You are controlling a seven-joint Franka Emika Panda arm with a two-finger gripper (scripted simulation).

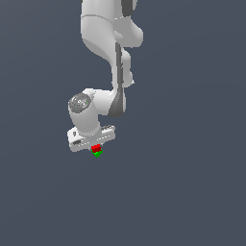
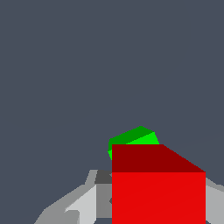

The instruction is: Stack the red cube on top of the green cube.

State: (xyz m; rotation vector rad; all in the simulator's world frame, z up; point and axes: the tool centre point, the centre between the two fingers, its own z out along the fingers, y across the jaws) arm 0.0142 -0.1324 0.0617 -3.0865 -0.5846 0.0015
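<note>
The red cube [image 1: 96, 147] sits directly over the green cube [image 1: 97, 153], and the two appear to touch in the exterior view. My white gripper [image 1: 96, 148] reaches down from above with its fingers on either side of the red cube, shut on it. In the wrist view the red cube [image 2: 158, 192] fills the near part of the picture between the grey fingers [image 2: 83, 205]. Only a corner of the green cube [image 2: 133, 138] shows past it. The green cube is turned at a slightly different angle from the red one.
A plain dark grey floor [image 1: 192, 192] lies all around. The white arm [image 1: 108, 43] rises above the gripper toward the top of the exterior view. No other objects show.
</note>
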